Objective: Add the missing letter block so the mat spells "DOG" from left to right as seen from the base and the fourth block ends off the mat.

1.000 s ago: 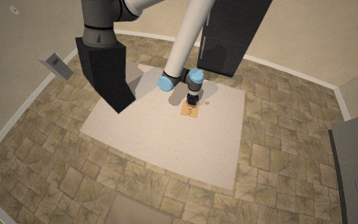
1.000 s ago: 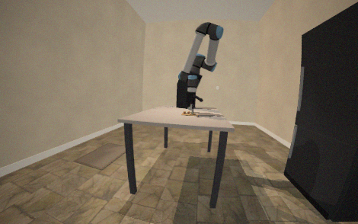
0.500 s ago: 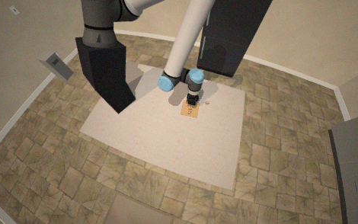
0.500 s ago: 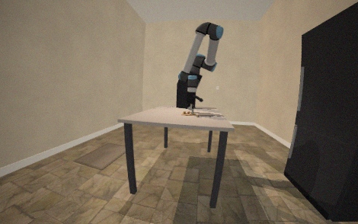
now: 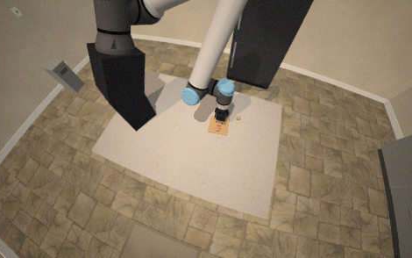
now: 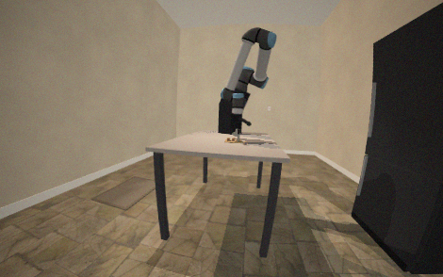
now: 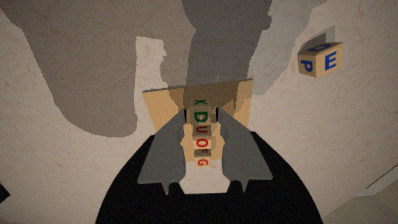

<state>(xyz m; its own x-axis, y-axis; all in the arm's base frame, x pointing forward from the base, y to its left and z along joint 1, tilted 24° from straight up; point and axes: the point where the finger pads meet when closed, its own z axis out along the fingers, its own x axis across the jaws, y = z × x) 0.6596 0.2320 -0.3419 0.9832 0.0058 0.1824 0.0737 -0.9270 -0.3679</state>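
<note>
In the wrist view a tan mat (image 7: pixel 200 102) lies on the white table with three blocks in a row on it. The far block shows a green D (image 7: pixel 200 117) on top, the middle one a red O (image 7: pixel 201 144), the near one a red G (image 7: pixel 201 162). My gripper (image 7: pixel 200 109) hangs straight over the row. Its two grey fingers flank the D block with a narrow gap on each side, so it is open and holds nothing. In the top view the gripper (image 5: pixel 221 115) stands over the mat (image 5: pixel 218 126). The fourth block (image 7: pixel 320 59), showing P and E, lies off the mat.
The fourth block also shows in the top view (image 5: pixel 238 118), on the table just right of the mat. A dark cabinet (image 5: pixel 262 39) stands behind the table. The robot's black base (image 5: pixel 119 83) is at the table's far left corner.
</note>
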